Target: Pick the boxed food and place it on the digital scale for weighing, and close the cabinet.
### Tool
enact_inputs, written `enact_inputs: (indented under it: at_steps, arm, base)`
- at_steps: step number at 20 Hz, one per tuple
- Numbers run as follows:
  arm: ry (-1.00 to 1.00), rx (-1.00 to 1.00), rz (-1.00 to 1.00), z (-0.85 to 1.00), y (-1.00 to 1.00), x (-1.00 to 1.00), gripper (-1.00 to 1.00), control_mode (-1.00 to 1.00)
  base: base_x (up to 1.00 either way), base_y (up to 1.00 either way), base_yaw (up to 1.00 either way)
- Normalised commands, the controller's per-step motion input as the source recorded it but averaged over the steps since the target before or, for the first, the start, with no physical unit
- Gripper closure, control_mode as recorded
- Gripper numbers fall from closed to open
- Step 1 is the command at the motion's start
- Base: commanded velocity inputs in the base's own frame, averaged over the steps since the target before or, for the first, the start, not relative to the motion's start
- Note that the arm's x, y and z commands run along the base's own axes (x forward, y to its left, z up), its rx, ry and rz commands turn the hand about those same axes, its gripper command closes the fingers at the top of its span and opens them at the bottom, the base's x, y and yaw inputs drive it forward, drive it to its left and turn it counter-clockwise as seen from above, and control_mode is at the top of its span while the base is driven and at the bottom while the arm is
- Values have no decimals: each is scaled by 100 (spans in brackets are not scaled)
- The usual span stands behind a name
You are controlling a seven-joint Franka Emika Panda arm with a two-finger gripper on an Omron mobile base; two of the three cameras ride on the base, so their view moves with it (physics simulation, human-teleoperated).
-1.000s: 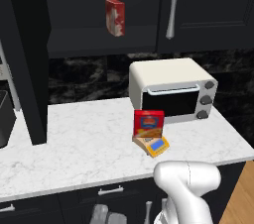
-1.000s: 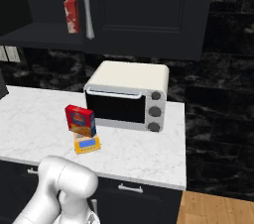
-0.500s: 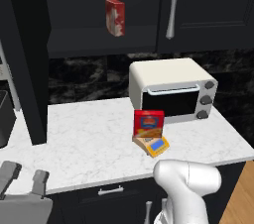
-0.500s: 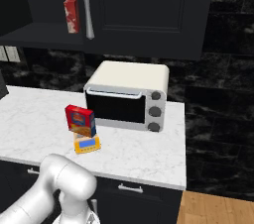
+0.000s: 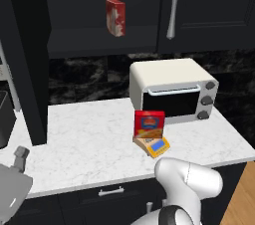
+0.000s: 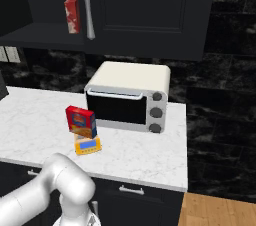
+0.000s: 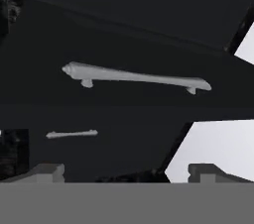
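The boxed food (image 5: 149, 124) (image 6: 81, 121), red-fronted, stands upright on the orange-tan digital scale (image 5: 155, 146) (image 6: 87, 145) in front of the toaster oven. The black wall cabinet (image 5: 74, 35) (image 6: 40, 27) is open on its left half, and its left door (image 5: 27, 55) swings out over the counter's left end. My gripper (image 5: 19, 157) (image 7: 128, 171) is low at the left, off the counter's front edge. It is open with nothing between its fingers. In the hand view it faces a dark panel with a long silver bar handle (image 7: 134, 76).
A red-and-white mottled carton (image 5: 115, 17) (image 6: 72, 15) stands on the cabinet shelf. The cabinet's right door (image 5: 209, 10) is closed. A white toaster oven (image 5: 172, 89) (image 6: 130, 95) sits at the back right of the marble counter (image 5: 84, 144). Drawers with small pulls (image 5: 110, 191) (image 7: 72, 133) run below.
The hand came up into the left base view's lower left corner, then shifted further left and up. The boxed food and the scale have not moved.
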Motion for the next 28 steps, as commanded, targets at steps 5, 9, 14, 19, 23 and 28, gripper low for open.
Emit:
enact_inputs:
  at_steps: [5, 9, 14, 19, 23, 28]
  arm:
    - [-20, 4, 0, -49, 42, 2, -100, -100]
    - [-4, 14, 1, -35, 44, 49, -100, -100]
    - [9, 1, 0, -1, 17, 91, -100, -100]
    - [24, 1, 0, 0, -3, 88, -100, -100]
    - [34, 8, 0, 0, -37, 91, -100, -100]
    - [34, 3, 0, -5, -18, 96, -100, -100]
  base:
    - [0, 0, 0]
    - [0, 0, 0]
    - [0, 0, 0]
    - [0, 0, 0]
    - [0, 0, 0]
    - [0, 0, 0]
